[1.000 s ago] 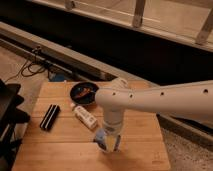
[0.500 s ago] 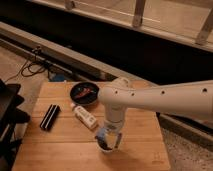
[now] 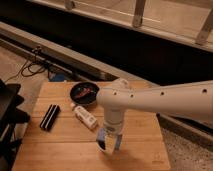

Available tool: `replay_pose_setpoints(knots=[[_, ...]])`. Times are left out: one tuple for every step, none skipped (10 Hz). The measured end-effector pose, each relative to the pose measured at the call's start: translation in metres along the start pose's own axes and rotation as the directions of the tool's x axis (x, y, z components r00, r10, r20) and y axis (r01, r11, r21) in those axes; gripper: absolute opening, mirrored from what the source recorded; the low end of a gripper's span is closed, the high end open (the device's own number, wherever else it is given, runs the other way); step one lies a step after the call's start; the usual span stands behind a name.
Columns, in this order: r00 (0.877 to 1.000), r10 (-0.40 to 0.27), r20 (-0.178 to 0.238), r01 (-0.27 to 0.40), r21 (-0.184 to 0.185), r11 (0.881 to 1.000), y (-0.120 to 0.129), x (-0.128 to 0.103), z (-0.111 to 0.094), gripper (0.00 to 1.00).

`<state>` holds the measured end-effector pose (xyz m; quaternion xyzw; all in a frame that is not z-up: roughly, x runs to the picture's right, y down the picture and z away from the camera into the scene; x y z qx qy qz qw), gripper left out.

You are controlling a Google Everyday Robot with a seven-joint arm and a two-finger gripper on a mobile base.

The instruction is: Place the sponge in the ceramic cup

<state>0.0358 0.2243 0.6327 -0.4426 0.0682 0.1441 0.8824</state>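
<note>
My gripper [image 3: 109, 142] points straight down over the front middle of the wooden table [image 3: 60, 145]. It is part open over the sponge [image 3: 102, 134], a small blue-grey patch showing at its left side. Right under it stands the ceramic cup [image 3: 103, 146], small and white, mostly covered by the gripper. The sponge sits at the cup's mouth; I cannot tell how far inside it is.
A white bottle with a label [image 3: 85, 115] lies on the table left of the arm. Behind it is a black bowl with reddish contents [image 3: 84, 92]. A black flat object [image 3: 49, 117] lies at the table's left. The white arm [image 3: 160, 99] reaches in from the right.
The gripper has opened wider. The bottle, bowl and black object have not moved.
</note>
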Motion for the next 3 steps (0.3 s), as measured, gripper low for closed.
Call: replay_pose_setpoints(knots=[[1.000,0.018,-0.004,-0.018,0.031,0.999,-0.006,0.005,-0.015,0.71],[0.999,0.044,-0.004,-0.043,0.061,0.997,-0.014,0.012,-0.032,0.70],[0.999,0.043,0.011,-0.043,0.069,0.997,-0.019,0.014,-0.043,0.64]])
